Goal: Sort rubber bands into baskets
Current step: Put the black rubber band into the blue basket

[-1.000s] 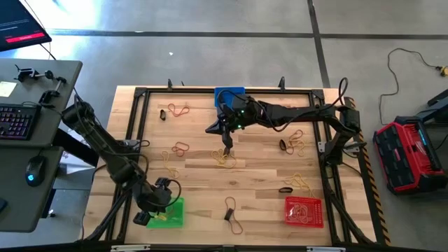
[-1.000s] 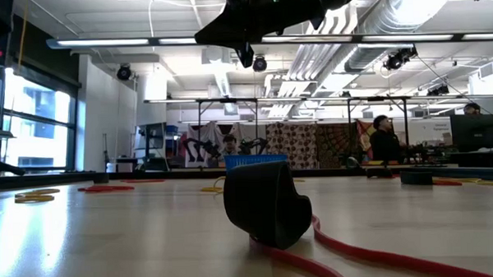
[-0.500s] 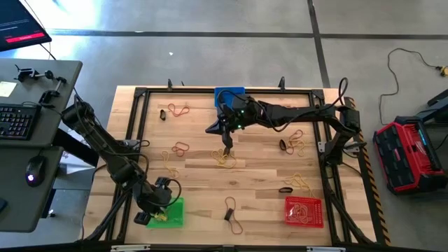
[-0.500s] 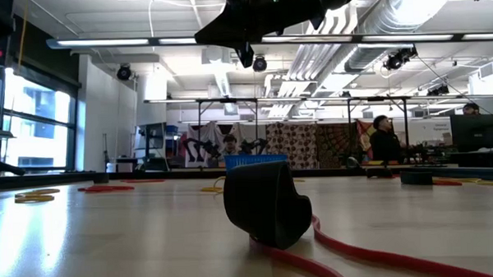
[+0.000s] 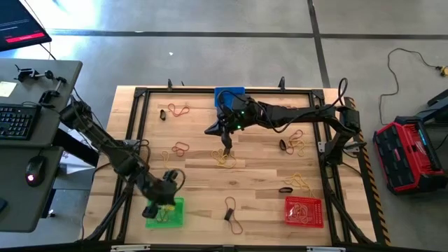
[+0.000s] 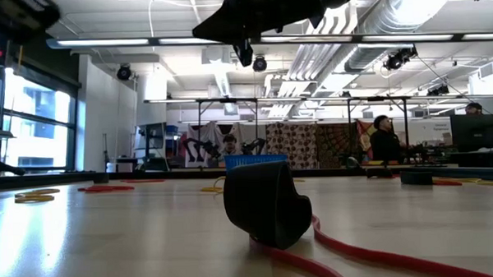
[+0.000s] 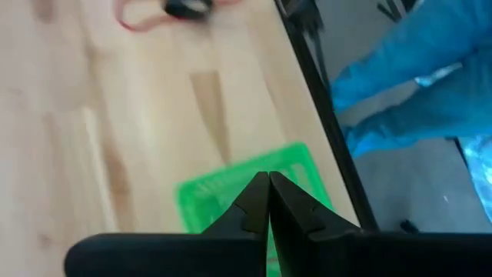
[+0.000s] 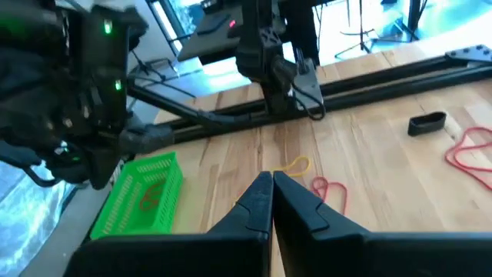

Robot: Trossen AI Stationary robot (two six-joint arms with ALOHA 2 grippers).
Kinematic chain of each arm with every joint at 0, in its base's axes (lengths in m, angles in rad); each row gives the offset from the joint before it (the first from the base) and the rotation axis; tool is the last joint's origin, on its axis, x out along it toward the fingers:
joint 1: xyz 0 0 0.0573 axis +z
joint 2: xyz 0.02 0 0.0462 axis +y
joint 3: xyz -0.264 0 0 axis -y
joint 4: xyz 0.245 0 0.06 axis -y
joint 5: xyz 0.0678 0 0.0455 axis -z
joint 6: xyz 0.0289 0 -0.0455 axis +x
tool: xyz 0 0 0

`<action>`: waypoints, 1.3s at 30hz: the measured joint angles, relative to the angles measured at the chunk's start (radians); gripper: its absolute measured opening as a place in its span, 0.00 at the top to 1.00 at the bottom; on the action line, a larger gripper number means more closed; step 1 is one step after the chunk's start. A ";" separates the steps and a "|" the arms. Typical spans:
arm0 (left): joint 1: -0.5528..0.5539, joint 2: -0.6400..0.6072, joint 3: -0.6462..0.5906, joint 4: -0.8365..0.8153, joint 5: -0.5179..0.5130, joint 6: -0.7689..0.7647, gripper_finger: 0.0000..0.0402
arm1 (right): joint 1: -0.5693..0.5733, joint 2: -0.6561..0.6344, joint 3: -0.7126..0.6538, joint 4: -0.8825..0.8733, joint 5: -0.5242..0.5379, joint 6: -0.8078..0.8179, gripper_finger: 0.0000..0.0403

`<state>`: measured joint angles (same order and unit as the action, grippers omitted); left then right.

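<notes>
Three mesh baskets sit on the wooden counter (image 5: pixel 259 175): the blue basket (image 5: pixel 229 94) at the far edge, the green basket (image 5: pixel 168 212) near the front left corner, and the red basket (image 5: pixel 304 211) near the front right corner. Rubber bands lie scattered across the boards, among them a reddish-brown pair (image 5: pixel 181 110) near the back left, a yellow tangle (image 5: pixel 225 160) at the centre, a cluster (image 5: pixel 294 146) toward the right side, and a dark band (image 5: pixel 229 211) with a red loop at the front, between the green and red baskets. The left claw (image 5: pixel 151 211) hangs over the green basket; the left wrist view shows its fingers (image 7: pixel 254 209) clenched tip to tip with nothing between them, the green mesh directly beneath. The right claw (image 5: pixel 227 145) is stretched out high over the middle of the counter, just behind the yellow tangle, its fingers (image 8: pixel 260 201) likewise pressed together and empty. A reddish band shows inside the green basket.
</notes>
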<state>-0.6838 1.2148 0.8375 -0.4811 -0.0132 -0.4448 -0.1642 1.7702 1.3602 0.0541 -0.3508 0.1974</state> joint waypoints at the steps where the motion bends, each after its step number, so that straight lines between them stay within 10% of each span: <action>1: 0.019 -0.008 0.000 0.001 0.000 0.010 1.00 | 0.000 -0.005 0.000 -0.016 0.001 -0.004 1.00; 19: 0.414 -0.082 0.000 0.069 0.169 0.175 1.00 | 0.037 -0.022 -0.010 -0.123 0.138 -0.111 1.00; 29: 0.548 -0.082 -0.013 0.124 0.258 0.230 1.00 | 0.063 -0.022 -0.250 0.241 0.135 0.079 1.00; 39: 0.629 -0.082 -0.158 0.398 0.334 0.172 1.00 | 0.101 -0.111 -0.297 0.153 0.253 0.170 1.00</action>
<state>-0.0550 1.1324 0.6796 -0.0832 0.3212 -0.2733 -0.0636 1.6594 1.0630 0.2076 -0.0977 0.3673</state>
